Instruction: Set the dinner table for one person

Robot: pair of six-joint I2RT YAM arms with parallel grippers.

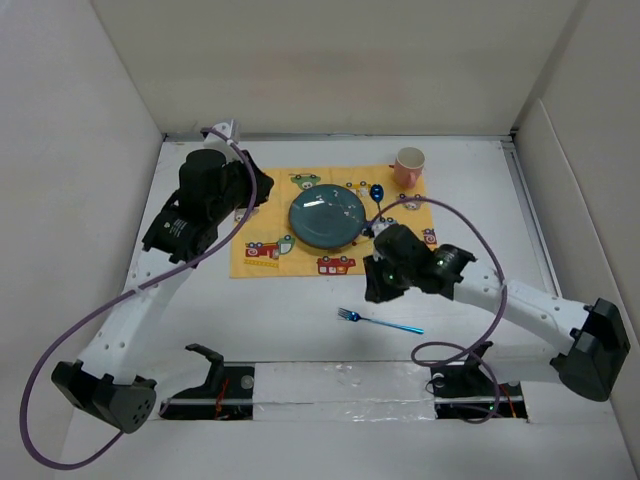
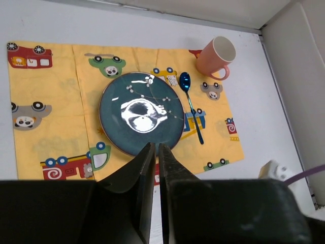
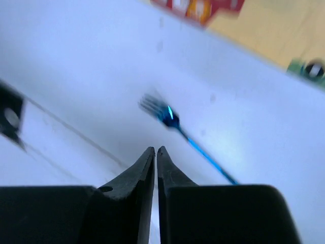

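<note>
We see no words or numbers that we can read on the desk [image 1: 300, 310]. The yellow placemat [image 2: 56, 81] shows only pictures of cars and bears, with no letters we can tell.

L arm [image 1: 130, 310], R arm [image 1: 520, 300]: white links, blk joints, purple cables [image 1: 445, 207], blk wedge claw fingers [image 2: 134, 178]
</note>
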